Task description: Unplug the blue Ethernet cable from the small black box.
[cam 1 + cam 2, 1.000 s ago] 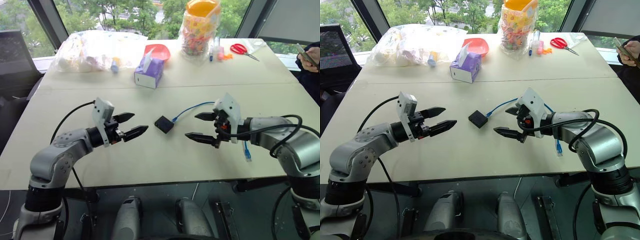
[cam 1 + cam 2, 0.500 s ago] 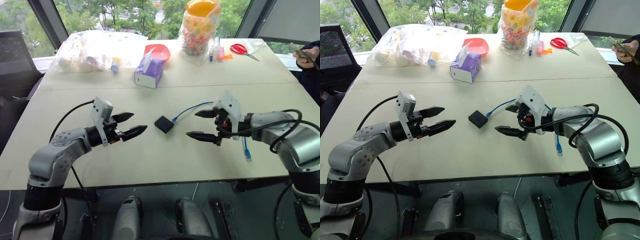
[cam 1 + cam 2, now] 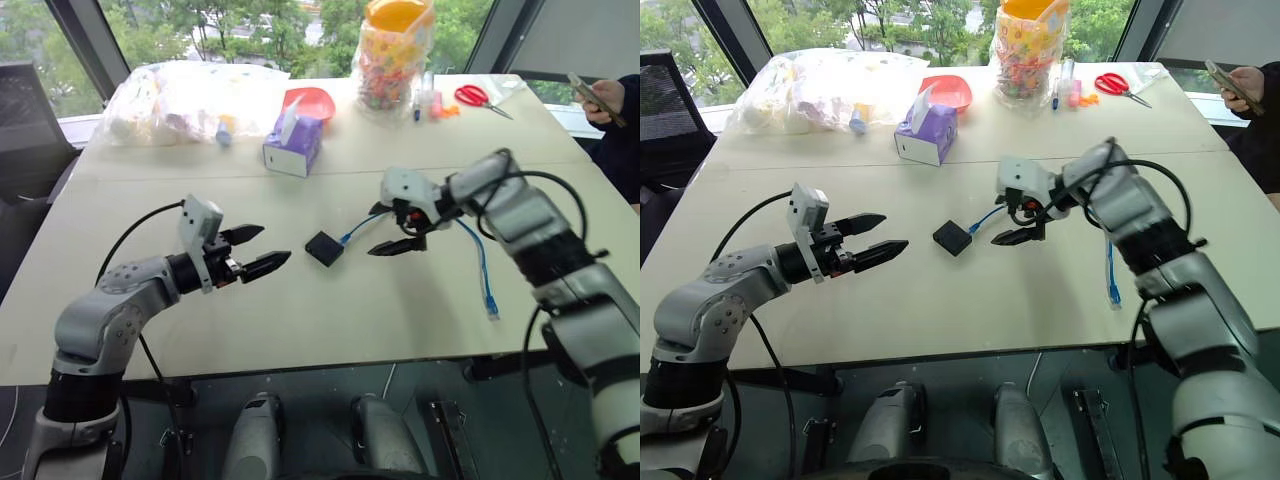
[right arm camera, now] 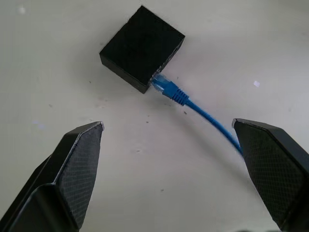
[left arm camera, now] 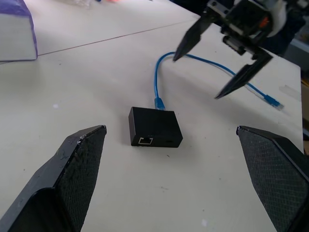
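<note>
The small black box (image 3: 324, 248) lies flat near the middle of the table. The blue Ethernet cable (image 4: 203, 111) is plugged into the box's side by its clear plug. From there it curves away to the right, and its free end (image 3: 490, 302) lies on the table. My right gripper (image 3: 375, 232) hangs open just right of the box, tilted down, with its fingers either side of the cable near the plug and not touching it. To the left of the box my left gripper (image 3: 275, 243) is open and points at it, a short gap away, holding nothing.
At the back of the table stand a purple tissue box (image 3: 295, 145), a red bowl (image 3: 313, 100), a clear bag of items (image 3: 190, 95), a jar of sweets (image 3: 395, 55) and red scissors (image 3: 480, 97). A person's hand with a phone (image 3: 595, 98) is at the far right.
My right gripper has swung forward and left toward the box and tipped downward over the cable. The left gripper, the box and the cable have stayed where they were.
</note>
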Robot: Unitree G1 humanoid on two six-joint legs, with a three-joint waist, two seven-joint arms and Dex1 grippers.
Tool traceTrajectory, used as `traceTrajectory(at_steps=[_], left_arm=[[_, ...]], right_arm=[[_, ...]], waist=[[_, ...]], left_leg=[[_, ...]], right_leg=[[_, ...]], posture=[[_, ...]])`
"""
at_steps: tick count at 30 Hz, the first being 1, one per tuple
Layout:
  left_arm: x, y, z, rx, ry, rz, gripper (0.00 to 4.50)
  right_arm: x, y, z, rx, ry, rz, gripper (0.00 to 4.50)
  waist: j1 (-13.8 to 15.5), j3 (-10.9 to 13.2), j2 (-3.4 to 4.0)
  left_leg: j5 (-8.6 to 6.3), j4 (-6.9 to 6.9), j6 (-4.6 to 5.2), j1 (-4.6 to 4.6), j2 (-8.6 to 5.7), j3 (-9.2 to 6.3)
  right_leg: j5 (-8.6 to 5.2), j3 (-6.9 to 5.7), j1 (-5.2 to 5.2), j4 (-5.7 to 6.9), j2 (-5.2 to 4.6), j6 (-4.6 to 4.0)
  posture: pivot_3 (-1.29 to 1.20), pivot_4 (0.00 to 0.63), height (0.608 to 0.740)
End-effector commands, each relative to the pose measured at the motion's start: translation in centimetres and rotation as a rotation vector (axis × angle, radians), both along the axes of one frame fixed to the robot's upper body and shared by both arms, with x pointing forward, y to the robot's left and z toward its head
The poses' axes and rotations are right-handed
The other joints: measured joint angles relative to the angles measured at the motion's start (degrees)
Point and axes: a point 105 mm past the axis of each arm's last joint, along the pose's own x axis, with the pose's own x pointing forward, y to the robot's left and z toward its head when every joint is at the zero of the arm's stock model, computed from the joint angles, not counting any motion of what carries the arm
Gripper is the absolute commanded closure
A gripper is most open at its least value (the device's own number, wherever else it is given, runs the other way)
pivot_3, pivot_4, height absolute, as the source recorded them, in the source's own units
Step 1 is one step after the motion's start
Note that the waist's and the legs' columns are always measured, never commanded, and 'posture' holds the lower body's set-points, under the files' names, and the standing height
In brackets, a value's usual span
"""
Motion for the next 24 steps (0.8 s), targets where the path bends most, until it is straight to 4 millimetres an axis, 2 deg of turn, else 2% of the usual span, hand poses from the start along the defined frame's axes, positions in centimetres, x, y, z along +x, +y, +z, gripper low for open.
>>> traceTrajectory(at_steps=[1,7,14,17,24], left_arm=[[-0.6,0.1,1.1,0.021,-0.066,0.003,0.01],[-1.1,0.2,1.2,0.027,-0.077,0.023,0.01],[-1.3,0.1,1.4,0.025,-0.09,0.046,0.01],[-1.3,0.1,1.4,0.023,-0.093,0.052,0.0],[-1.0,0.3,1.3,0.024,-0.092,0.062,0.0]], right_arm=[[1.2,1.8,0.4,-0.055,-0.033,0.072,0.0],[2.2,3.1,-0.8,-0.191,-0.081,0.132,0.0],[2.4,2.9,-2.5,-0.375,-0.119,0.195,0.0],[2.3,3.3,-2.8,-0.377,-0.102,0.201,0.81],[1.8,4.4,-3.3,-0.363,-0.083,0.228,4.31]], waist=[[0.0,0.0,0.01],[0.5,0.0,0.02],[-0.1,0.0,0.04],[-0.1,0.0,0.02],[-0.9,0.0,0.02]], left_leg=[[0.0,-0.01,0.0,-0.01,0.0,0.0],[0.0,-0.03,-0.02,-0.03,0.0,0.0],[0.0,-0.04,-0.03,0.06,0.0,0.0],[0.0,-0.08,-0.05,0.24,0.0,0.0],[0.04,-0.04,-0.12,0.57,0.02,0.0]], right_leg=[[0.02,0.0,0.0,0.0,0.0,0.04],[0.09,-0.02,0.01,0.01,-0.01,0.15],[0.05,-0.02,0.02,0.09,-0.01,0.08],[0.04,-0.02,0.14,0.12,0.0,0.05],[0.01,-0.01,0.42,0.17,-0.01,-0.04]], posture=[[0.0,0.15,0.735],[0.0,0.15,0.735],[0.0,0.15,0.735],[0.0,0.15,0.735],[0.0,0.15,0.735]])
